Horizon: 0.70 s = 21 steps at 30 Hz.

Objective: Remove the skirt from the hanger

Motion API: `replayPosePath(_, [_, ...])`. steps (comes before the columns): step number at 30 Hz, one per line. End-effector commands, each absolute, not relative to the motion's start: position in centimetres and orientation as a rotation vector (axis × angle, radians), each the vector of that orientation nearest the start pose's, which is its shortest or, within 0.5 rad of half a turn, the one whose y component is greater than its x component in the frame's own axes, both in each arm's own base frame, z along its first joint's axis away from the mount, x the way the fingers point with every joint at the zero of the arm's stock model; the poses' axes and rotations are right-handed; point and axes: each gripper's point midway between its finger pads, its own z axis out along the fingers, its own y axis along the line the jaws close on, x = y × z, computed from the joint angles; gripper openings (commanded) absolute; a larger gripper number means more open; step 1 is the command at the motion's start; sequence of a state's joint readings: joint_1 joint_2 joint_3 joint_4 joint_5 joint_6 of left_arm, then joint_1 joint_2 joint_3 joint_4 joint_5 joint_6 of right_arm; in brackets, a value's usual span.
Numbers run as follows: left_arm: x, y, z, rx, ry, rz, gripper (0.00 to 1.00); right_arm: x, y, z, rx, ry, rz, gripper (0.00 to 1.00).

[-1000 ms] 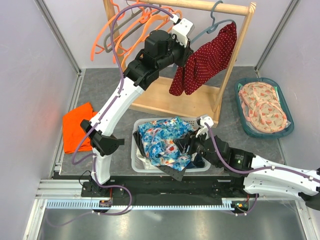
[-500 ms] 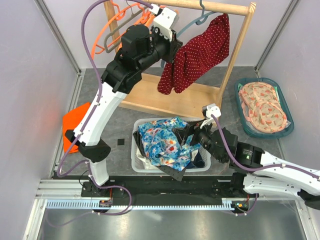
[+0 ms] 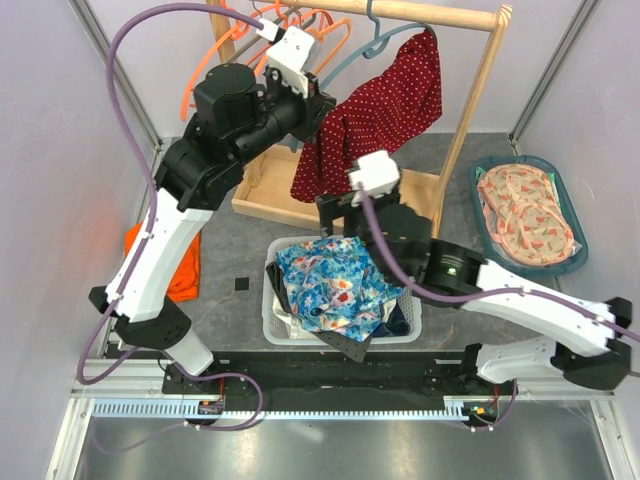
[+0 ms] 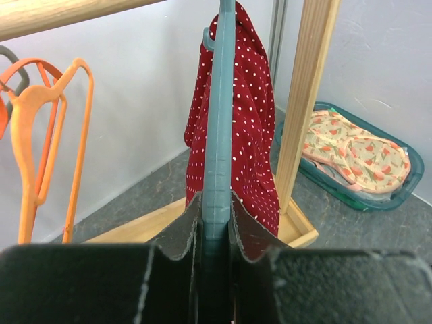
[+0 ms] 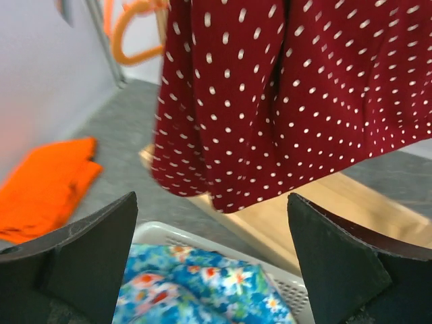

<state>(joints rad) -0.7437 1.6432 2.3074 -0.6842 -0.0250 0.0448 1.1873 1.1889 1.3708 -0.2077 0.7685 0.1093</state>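
Since a second ago, the right gripper (image 5: pixel 210 202) has risen from the laundry basket (image 3: pixel 272 300) at the near centre. It now hovers just below the skirt's (image 3: pixel 385 110) lower hem, jaws spread wide, holding nothing. Meanwhile the left gripper (image 4: pixel 216 202) has swung left and upward, clamped narrowly on the teal hanger (image 4: pixel 219 121). The red, white-dotted skirt hangs on that hanger, its hook off the far wooden rail (image 3: pixel 440 14).

We found bright, even overhead light, with only soft shadows on the tabletop (image 3: pixel 225 255) and a dull sheen on the metal strip (image 3: pixel 320 445). Up close, the right gripper (image 5: pixel 209 202) looked soft and out of focus.
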Motion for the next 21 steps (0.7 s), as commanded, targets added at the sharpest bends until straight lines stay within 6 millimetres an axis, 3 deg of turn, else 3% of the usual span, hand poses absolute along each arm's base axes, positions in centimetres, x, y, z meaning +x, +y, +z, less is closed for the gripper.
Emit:
replayPosePath(1, [29.4, -26.7, 59.0, 0.515, 1.342, -0.595, 0.02, 26.3, 29.1, 41.3, -0.337, 1.541, 0.177, 0.98])
replayPosePath(3, [29.0, -26.5, 58.9, 0.518, 1.346, -0.595, 0.02, 27.0, 29.8, 41.2, -0.340, 1.518, 0.151, 0.98])
replayPosePath(9, [27.7, -25.8, 57.3, 0.530, 1.412, -0.625, 0.02, 28.5, 29.4, 42.4, -0.283, 1.451, 0.084, 0.97])
replayPosePath(14, [27.5, -25.7, 54.6, 0.550, 1.490, -0.616, 0.02, 28.7, 28.8, 44.0, -0.260, 1.405, 0.076, 0.86])
replayPosePath(18, [27.1, -25.4, 54.5, 0.548, 1.496, -0.619, 0.02, 29.3, 29.2, 43.4, -0.292, 1.411, 0.053, 0.80])
replayPosePath(21, [26.6, -25.4, 55.0, 0.559, 1.480, -0.642, 0.02, 29.7, 29.4, 42.5, -0.304, 1.426, 0.055, 0.70])
